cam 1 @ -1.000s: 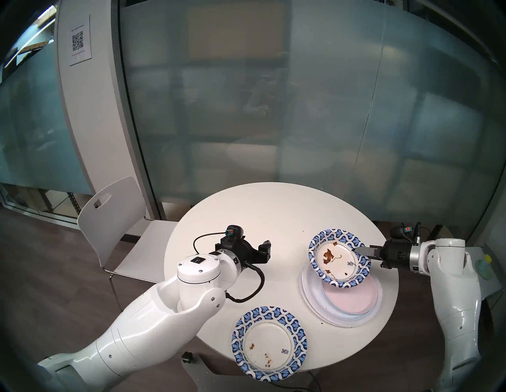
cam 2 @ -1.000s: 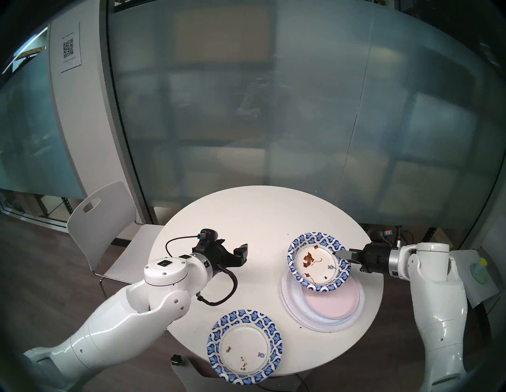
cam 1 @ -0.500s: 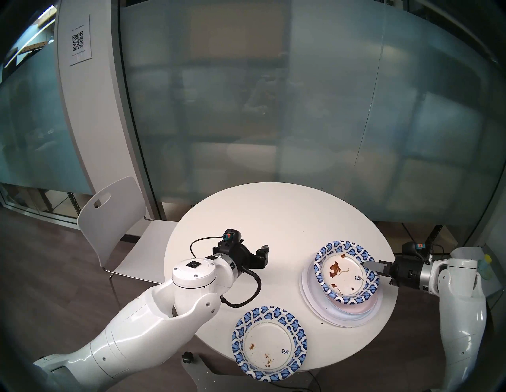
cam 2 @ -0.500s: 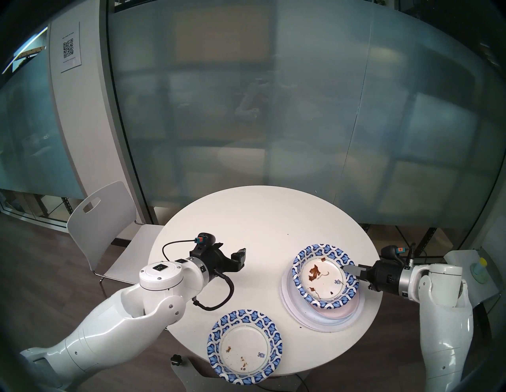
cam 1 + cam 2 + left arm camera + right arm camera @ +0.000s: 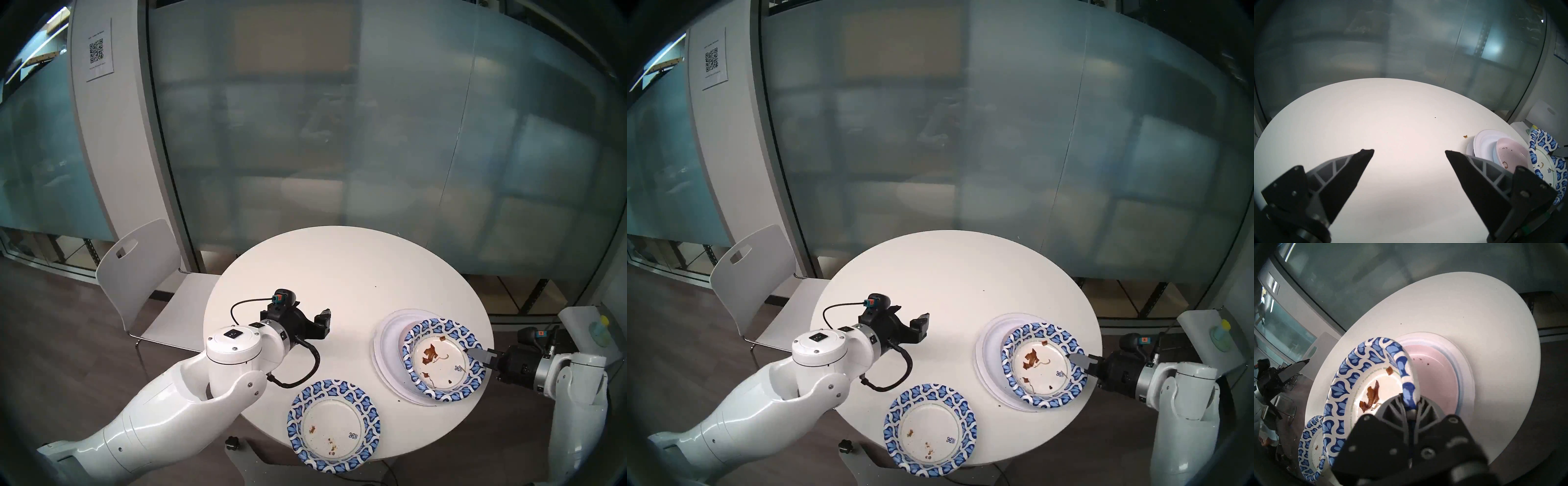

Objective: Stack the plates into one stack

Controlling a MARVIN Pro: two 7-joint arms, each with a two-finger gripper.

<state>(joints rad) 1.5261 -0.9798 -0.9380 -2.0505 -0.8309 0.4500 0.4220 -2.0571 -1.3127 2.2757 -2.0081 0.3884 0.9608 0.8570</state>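
The right gripper (image 5: 477,354) is clamped on the rim of a stained patterned plate (image 5: 442,360), which it holds tilted over the stack (image 5: 390,342) at the right side of the round worktop (image 5: 339,271). In the right wrist view the fingers (image 5: 1390,405) pinch the rim from both sides, with the pink plate (image 5: 1437,378) of the stack beneath. The second patterned plate (image 5: 333,426) lies alone at the near worktop edge, partly overhanging it. The left gripper (image 5: 1409,151) hovers above bare worktop, jaws wide apart and empty, well apart from both plates.
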